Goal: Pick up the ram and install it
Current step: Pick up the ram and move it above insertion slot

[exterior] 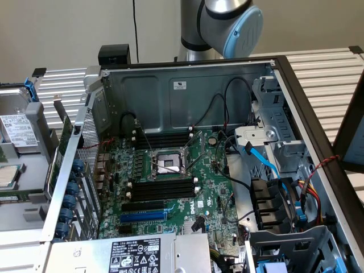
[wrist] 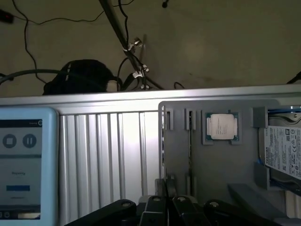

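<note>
Where the wrist view looks down past the tool (wrist: 167,207), we see its fingers (wrist: 153,207) pressed almost together, with a slim dark gap between them. Whether the ram is pinched in that gap we cannot tell, and we cannot tell where else it might lie.

Just beyond the fingertips we find a grey tray (wrist: 225,174) resting on the ribbed metal desk (wrist: 108,155). The tool lines up with one of two narrow holder slots (wrist: 168,120) near the tray's edge. Beside those slots we see a square processor chip (wrist: 221,127) seated in its own recess, and further along the same side a hard drive (wrist: 284,150) with a white label. On the other side of the tool, a tablet screen (wrist: 23,165) lies on the desk. Past the desk's edge we see the floor with loose cables and a black bag (wrist: 82,77).

In the exterior view we see the arm (exterior: 227,23) rising behind an open computer case (exterior: 187,91). Inside lies the green motherboard (exterior: 213,176). Its long black slots (exterior: 162,189) with white end clips run on both sides of the processor socket (exterior: 169,162), and a long blue slot (exterior: 142,217) lies nearer the camera.
</note>
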